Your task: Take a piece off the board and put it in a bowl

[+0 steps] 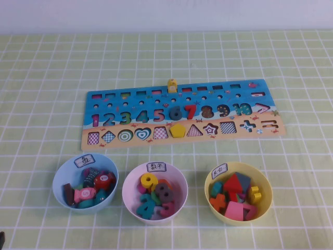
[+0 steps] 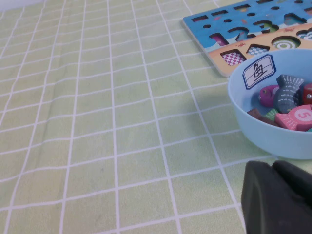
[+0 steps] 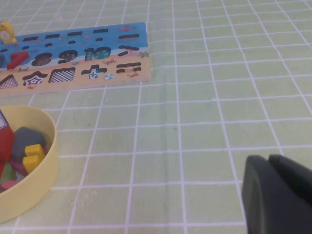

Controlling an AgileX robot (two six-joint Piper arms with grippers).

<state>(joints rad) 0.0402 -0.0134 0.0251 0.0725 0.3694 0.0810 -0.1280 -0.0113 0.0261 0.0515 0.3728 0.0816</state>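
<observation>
Not begun: pentagon (image 1: 177, 130) in board (image 1: 270, 129) slot, frame centre; yellow bowl (image 1: 210, 179) lower right. Left gripper (image 2: 279, 197), right gripper (image 3: 278, 195) parked off-board, both shut.

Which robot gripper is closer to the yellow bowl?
Right. The right gripper sits just beside the yellow bowl; the left gripper is by the blue bowl, farther away.
</observation>
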